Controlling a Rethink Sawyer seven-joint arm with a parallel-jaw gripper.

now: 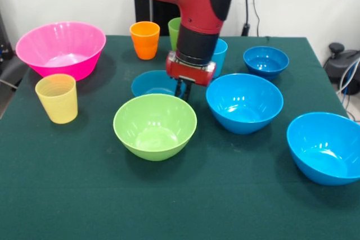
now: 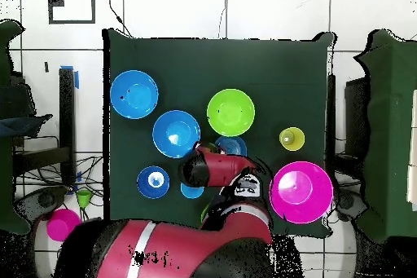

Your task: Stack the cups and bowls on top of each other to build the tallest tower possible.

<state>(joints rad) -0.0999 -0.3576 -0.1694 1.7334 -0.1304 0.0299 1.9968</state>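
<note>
Altogether the green table (image 1: 67,195) carries six bowls that can be counted in the front view: one big pink bowl (image 1: 61,49) at the left, one lime green bowl (image 1: 155,126) in the middle, two large bright blue bowls, the middle one (image 1: 244,102) and the right-hand one (image 1: 326,147), one small blue bowl (image 1: 265,62) toward the far right, and one more blue bowl (image 1: 153,84) half hidden behind the lime one and under the arm. Four cups show there: the yellow cup (image 1: 57,98) standing apart in front of the pink bowl, the orange cup (image 1: 145,40) at the back, and slivers of the green cup (image 1: 174,31) and the light blue cup (image 1: 219,54) peeking out on either side of the red and black arm (image 1: 194,4). Nothing is stacked; every piece stands on the cloth, open side up. The gripper (image 1: 181,89) hangs low over the half-hidden blue bowl, just behind the lime bowl's rim; its dark tips are closed. The overhead view lays out the bowls' spacing plainly, all apart from one another except the lime one and the half-hidden blue one, which touch, but the arm covers the gripper and the orange and green cups there; off the table it also shows a small pink round thing (image 2: 62,224) on the floor, which the front view lacks.
</note>
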